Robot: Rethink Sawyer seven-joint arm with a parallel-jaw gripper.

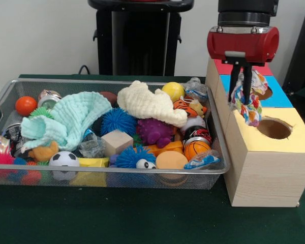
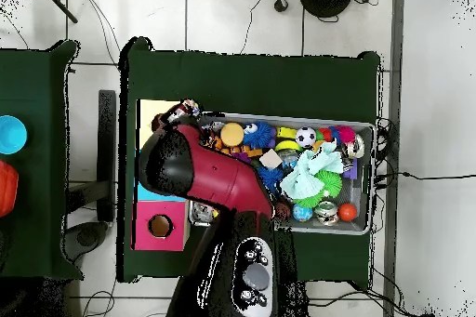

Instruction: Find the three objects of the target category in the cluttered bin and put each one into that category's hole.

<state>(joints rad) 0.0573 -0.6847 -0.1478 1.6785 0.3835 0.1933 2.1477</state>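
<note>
Pinching the patterned cloth [image 1: 248,99], the gripper [image 1: 241,81] hangs just left of and above the yellow box's hole [image 1: 274,128].

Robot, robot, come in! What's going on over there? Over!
Pincer shut on colorful cloth. Cloth hanging above the box, beside the yellow hole. Nothing blocking the hole.
</note>
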